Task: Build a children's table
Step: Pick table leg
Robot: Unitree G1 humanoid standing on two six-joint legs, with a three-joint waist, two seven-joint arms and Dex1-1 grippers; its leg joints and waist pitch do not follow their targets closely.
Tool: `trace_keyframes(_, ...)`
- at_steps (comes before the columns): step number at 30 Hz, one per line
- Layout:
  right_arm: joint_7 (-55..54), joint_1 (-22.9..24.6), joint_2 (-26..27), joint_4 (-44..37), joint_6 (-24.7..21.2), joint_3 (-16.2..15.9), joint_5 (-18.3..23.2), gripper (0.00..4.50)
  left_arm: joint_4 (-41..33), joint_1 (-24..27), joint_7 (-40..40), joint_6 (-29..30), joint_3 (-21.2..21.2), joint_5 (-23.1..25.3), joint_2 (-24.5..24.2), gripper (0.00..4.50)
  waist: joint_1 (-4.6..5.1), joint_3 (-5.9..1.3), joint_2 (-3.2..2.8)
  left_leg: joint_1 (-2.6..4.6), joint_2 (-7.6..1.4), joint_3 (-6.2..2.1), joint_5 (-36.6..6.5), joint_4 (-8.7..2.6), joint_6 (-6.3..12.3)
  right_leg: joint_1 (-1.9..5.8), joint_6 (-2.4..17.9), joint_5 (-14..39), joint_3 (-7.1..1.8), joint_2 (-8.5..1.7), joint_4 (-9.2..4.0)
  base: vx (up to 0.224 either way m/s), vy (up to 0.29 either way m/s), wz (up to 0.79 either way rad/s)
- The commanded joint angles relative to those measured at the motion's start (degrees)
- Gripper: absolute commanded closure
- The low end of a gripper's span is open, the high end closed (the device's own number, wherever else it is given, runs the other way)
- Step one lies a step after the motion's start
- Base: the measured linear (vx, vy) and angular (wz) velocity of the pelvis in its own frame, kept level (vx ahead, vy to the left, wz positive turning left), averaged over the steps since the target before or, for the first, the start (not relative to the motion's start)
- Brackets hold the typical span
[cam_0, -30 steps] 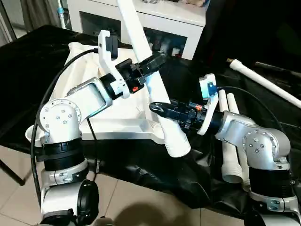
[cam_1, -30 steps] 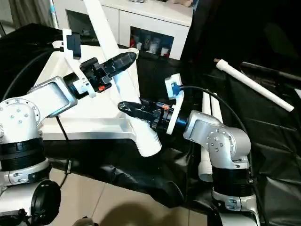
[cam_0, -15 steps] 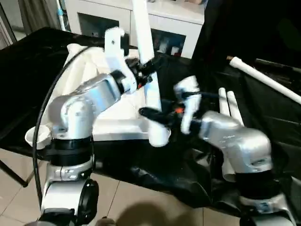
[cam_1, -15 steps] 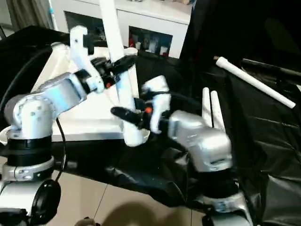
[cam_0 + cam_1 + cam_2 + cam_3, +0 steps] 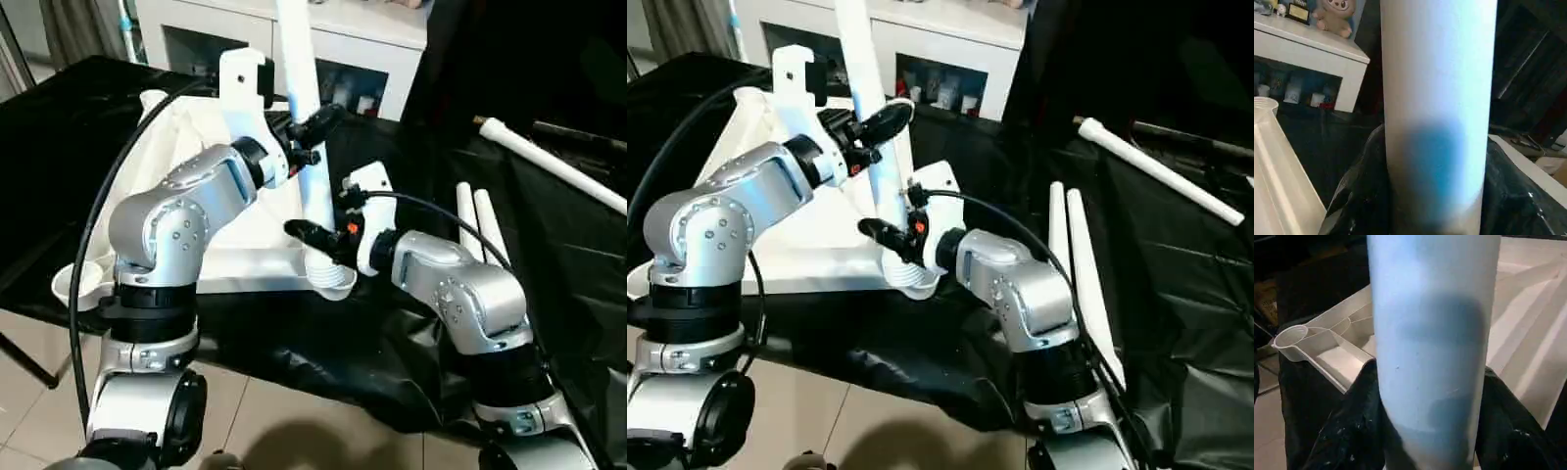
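At the near corner of the white table top [image 5: 235,245], on the black-draped worktop [image 5: 78,117], one leg [image 5: 304,117] stands almost upright, both the left gripper [image 5: 312,132] and right gripper [image 5: 312,238] clamped on it. Two spare legs [image 5: 1073,255] lie right, another leg [image 5: 1156,171] beyond; a white cabinet [image 5: 950,49] stands behind.

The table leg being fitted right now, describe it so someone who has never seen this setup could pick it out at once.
Start at the white table top lying underside up on the black cloth. At its near right corner one white tube leg stands nearly upright, with the left gripper on it higher up and the right gripper near its base. The other legs lie flat on the cloth to the right.
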State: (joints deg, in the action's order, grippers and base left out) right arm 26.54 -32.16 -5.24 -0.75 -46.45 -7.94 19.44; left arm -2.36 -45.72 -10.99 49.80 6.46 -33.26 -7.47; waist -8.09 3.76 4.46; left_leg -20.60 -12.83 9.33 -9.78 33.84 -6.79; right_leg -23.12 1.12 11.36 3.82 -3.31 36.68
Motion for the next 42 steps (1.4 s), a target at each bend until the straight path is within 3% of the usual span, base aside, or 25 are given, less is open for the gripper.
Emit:
trace_keyframes(1, -0.3, -0.6, -1.1, 0.8, 1.2, 1.0, -0.6, 2.60, -0.2, -0.7, -1.9, -1.2, -1.8, 1.2, -0.9, 2.71, 0.21, -4.24, -1.42, 0.40, 0.06, 0.11, -9.0, -3.81, -4.43, 3.41, 4.7, 5.4, -2.73, -3.62, -4.40, 0.000, 0.000, 0.00)
trace_keyframes(2, 0.4, -0.5, -1.4, 0.5, 1.4, 0.9, -0.2, 2.61, -0.5, -0.5, -3.6, -2.0, -3.0, 2.0, -2.0, 2.71, 0.19, -4.25, -1.54, 0.44, 0.03, 0.11, -9.0, -3.82, -4.47, 3.34, 4.6, 5.7, -2.75, -3.66, -4.37, 0.000, 0.000, 0.00)
trace_keyframes(4, 3.2, -0.1, -2.4, -0.6, 2.1, 0.7, 1.0, 2.62, -1.6, 0.4, -8.6, -1.9, -4.7, 0.9, -4.0, 2.01, 0.12, -4.28, -1.56, 0.47, 0.00, 0.10, -9.2, -3.83, -4.53, 3.36, 4.5, 5.8, -2.74, -3.66, -4.28, 0.000, 0.000, 0.00)
trace_keyframes(9, 8.5, 0.9, -4.8, -3.5, 1.0, 1.2, 4.2, 2.64, -4.1, 3.0, -18.6, 0.8, -7.3, -2.9, -8.7, 1.74, 0.20, -4.22, -1.82, 0.48, 0.03, 0.21, -8.8, -3.77, -4.40, 3.29, 5.9, 3.9, -2.77, -3.53, -3.99, 0.000, 0.000, 0.00)
trace_keyframes(14, 14.3, 1.9, -8.5, -6.5, 0.3, 0.7, 6.6, 2.64, -3.1, 3.2, -23.2, 1.3, -4.1, -6.2, -10.5, 1.50, -0.02, -4.20, -1.80, 0.41, 0.08, 0.22, -9.2, -3.76, -3.89, 3.64, 6.8, 4.6, -2.76, -3.57, -4.05, 0.000, 0.000, 0.00)
trace_keyframes(15, 15.8, 2.2, -9.5, -7.1, 0.2, 0.4, 7.1, 2.64, -2.5, 2.9, -24.1, 1.8, -2.5, -7.7, -10.6, 1.79, 0.01, -4.12, -1.80, 0.32, 0.11, 0.25, -9.4, -3.74, -3.78, 3.65, 6.8, 5.4, -2.77, -3.61, -4.18, 0.000, 0.000, 0.00)
trace_keyframes(18, 18.2, 2.7, -11.3, -7.7, 0.5, -0.5, 7.4, 2.64, -0.6, 2.0, -25.2, 2.6, -0.6, -9.9, -10.7, 1.82, -0.08, -4.14, -1.81, 0.42, 0.16, 0.31, -9.6, -3.68, -3.59, 3.47, 7.1, 6.8, -2.74, -3.58, -4.34, 0.000, 0.000, 0.00)
trace_keyframes(22, 19.6, 3.2, -12.4, -8.4, 0.3, -1.1, 8.0, 2.64, -0.3, 2.1, -27.9, 5.0, 1.4, -14.0, -11.2, 2.26, -0.03, -4.16, -1.91, 0.42, 0.10, 0.25, -10.3, -3.65, -3.47, 3.41, 7.5, 8.1, -2.70, -3.63, -4.41, 0.000, 0.000, 0.00)
trace_keyframes(27, 20.2, 3.4, -13.0, -8.7, 0.3, -1.1, 8.2, 2.64, -0.7, 2.9, -28.6, 5.6, 1.0, -14.3, -11.9, 2.64, -0.08, -4.19, -1.88, 0.43, 0.01, 0.23, -9.8, -3.67, -3.36, 3.40, 7.3, 7.9, -2.71, -3.62, -4.35, 0.000, 0.000, 0.00)
trace_keyframes(33, 20.5, 3.4, -13.6, -8.5, 0.6, -1.7, 8.1, 2.65, 0.0, 3.0, -27.2, 7.1, 1.1, -14.6, -11.9, 2.73, -0.08, -4.20, -1.59, 0.30, 0.06, 0.26, -9.0, -3.62, -3.35, 3.54, 7.4, 7.1, -2.71, -3.59, -4.20, 0.000, 0.000, 0.00)
trace_keyframes(42, 20.2, 3.1, -13.2, -8.3, 1.0, -1.9, 7.6, 2.65, 0.9, 1.8, -25.6, 6.7, 1.4, -13.8, -11.6, 2.73, -0.13, -4.24, -1.64, 0.30, 0.07, 0.30, -8.6, -3.57, -3.24, 3.53, 7.2, 7.3, -2.72, -3.63, -4.23, 0.000, 0.000, 0.00)
